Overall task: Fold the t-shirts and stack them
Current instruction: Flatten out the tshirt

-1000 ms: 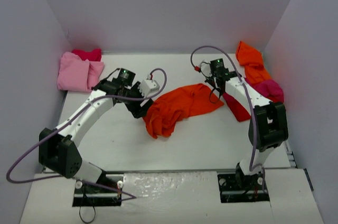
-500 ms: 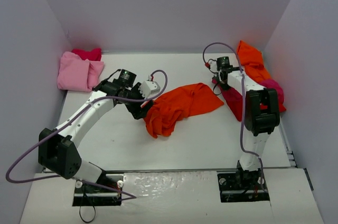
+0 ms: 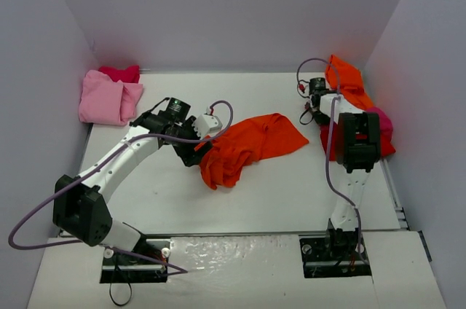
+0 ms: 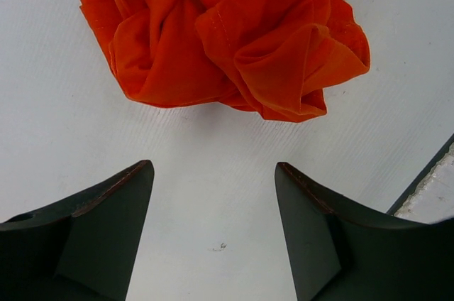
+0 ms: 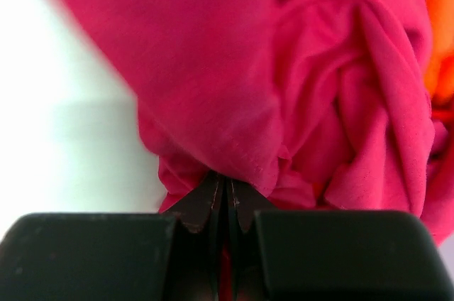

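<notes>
Worktop: was white, flat and smooth.
Walls: were pale grey-purple and stood on three sides.
Speck: was a tiny dark mark on the worktop.

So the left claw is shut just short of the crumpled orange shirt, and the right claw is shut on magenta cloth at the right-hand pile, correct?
No: the left claw is open, not shut. The left wrist view shows its fingers wide apart over bare table, just short of the crumpled orange shirt. The right claw is shut on magenta cloth at the right-hand pile.
</notes>
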`<act>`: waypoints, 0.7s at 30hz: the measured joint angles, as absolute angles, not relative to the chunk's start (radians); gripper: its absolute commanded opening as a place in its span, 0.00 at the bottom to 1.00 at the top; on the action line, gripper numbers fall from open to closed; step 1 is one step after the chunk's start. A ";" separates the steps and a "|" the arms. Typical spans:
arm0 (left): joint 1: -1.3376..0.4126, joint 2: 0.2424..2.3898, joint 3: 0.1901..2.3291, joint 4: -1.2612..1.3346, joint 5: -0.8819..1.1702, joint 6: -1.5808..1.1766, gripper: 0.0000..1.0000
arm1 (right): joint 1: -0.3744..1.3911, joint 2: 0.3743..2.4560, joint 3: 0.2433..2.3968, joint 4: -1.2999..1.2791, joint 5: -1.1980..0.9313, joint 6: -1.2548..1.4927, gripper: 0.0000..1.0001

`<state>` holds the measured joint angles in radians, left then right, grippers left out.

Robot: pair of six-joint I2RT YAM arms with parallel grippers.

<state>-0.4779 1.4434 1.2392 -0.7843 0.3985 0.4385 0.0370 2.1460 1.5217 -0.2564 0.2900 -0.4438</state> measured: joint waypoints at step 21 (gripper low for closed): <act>-0.489 1.443 1.217 -0.769 0.328 0.437 0.67 | -0.259 2.017 1.544 -0.244 0.268 -0.376 0.43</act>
<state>-0.4889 1.4432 1.2171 -0.7686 0.3281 0.4373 -0.2594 2.0166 1.5443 -0.2440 0.2684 -0.3756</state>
